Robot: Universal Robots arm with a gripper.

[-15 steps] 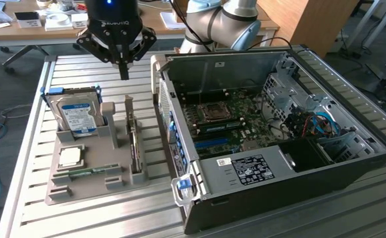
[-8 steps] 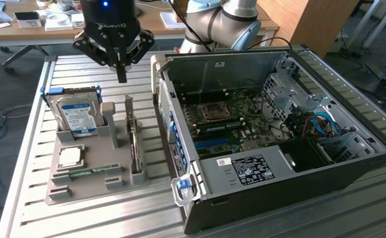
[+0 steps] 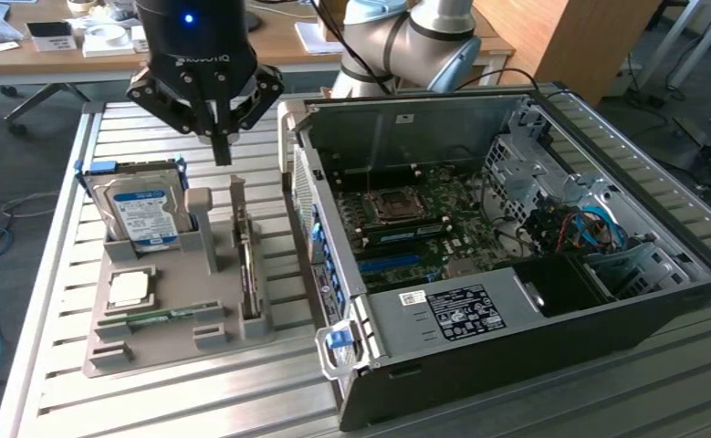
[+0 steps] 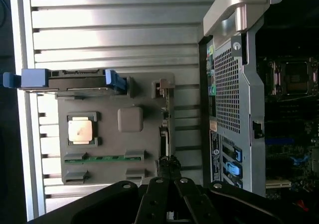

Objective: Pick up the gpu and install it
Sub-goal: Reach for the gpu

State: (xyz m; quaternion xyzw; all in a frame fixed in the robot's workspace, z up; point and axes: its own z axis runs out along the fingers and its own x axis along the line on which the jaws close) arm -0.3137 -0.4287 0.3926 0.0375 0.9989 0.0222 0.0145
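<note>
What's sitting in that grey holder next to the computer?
A blue-labelled hard drive standing up, a square chip, a green memory stick and the thin card on its edge in a slot. The holder hides the card's lower edge.

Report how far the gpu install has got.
Done: nothing that shows. The gpu stands on edge in the grey tray, not lifted. In hand: the shut gripper hangs above the tray, close to the gpu, holding nothing. Left: the pick-up and the seating in the open computer case.
</note>
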